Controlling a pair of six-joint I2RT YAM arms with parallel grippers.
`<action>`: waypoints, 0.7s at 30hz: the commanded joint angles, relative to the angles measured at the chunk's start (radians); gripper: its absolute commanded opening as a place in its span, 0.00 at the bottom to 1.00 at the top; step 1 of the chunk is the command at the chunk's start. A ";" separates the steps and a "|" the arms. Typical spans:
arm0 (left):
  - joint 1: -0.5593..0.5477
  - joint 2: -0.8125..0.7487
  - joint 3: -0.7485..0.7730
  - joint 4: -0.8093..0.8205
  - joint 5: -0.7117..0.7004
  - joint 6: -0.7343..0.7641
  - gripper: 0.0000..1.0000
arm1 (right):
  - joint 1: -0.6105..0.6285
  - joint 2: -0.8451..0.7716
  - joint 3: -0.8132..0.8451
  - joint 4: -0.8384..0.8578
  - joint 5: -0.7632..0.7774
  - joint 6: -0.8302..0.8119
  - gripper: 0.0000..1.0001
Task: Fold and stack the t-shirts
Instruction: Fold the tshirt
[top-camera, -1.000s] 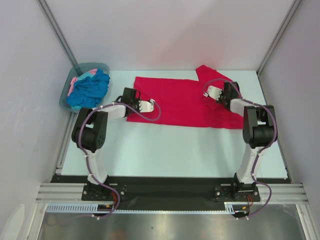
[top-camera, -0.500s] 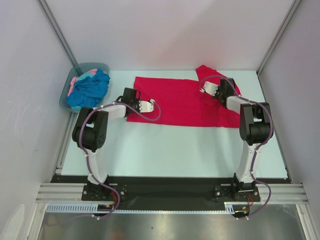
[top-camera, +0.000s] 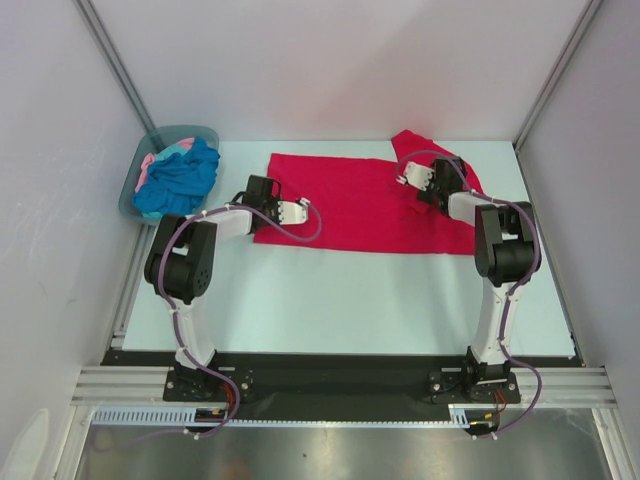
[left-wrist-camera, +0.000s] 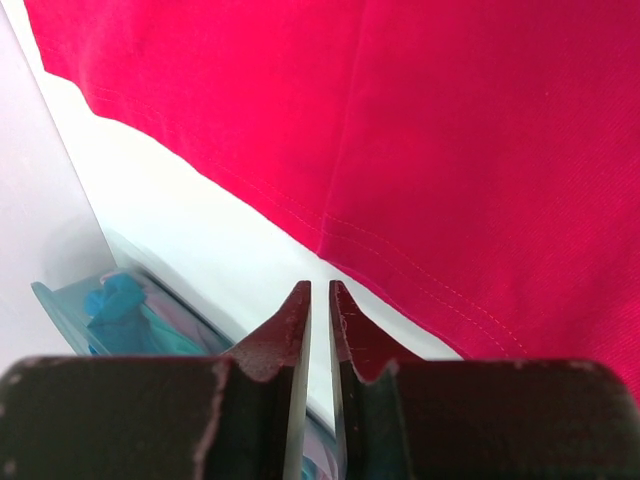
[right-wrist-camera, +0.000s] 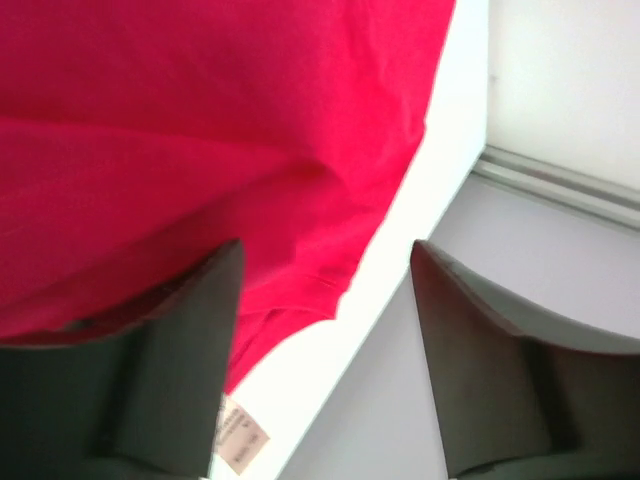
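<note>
The crimson-red t-shirt (top-camera: 360, 205) lies spread flat across the back of the table, one sleeve sticking out at the far right. My left gripper (top-camera: 297, 212) rests at the shirt's left hem. In the left wrist view its jaws (left-wrist-camera: 320, 290) stand almost together with only a thin slit, and nothing is in it; the red hem (left-wrist-camera: 450, 150) lies just ahead. My right gripper (top-camera: 410, 175) hovers open over the shirt's far right part. In the right wrist view the wide jaws (right-wrist-camera: 325, 250) hold nothing, with red cloth (right-wrist-camera: 200, 120) below. The turquoise-blue t-shirt (top-camera: 182, 175) and pale pink t-shirt (top-camera: 150, 160) are bundled in the tub.
The grey-teal tub (top-camera: 128, 195) stands at the table's back left corner and also shows in the left wrist view as the tub (left-wrist-camera: 70, 300). A white sewn-in label (right-wrist-camera: 242, 432) pokes out from the shirt's edge. The back wall (right-wrist-camera: 560, 90) is close behind the right gripper.
The right gripper moved back and slightly left over the shirt, then opened and let go of the red cloth. The left arm has stayed where it was.
</note>
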 joint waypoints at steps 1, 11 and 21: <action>-0.001 -0.010 0.034 0.017 0.001 -0.014 0.17 | 0.006 0.002 0.029 0.075 0.029 0.013 0.79; -0.009 -0.025 0.033 0.017 -0.011 -0.024 0.17 | 0.007 -0.070 0.032 0.077 0.043 0.086 0.78; -0.027 -0.067 0.005 0.017 -0.019 -0.037 0.17 | 0.042 -0.208 -0.078 -0.012 0.026 0.189 0.72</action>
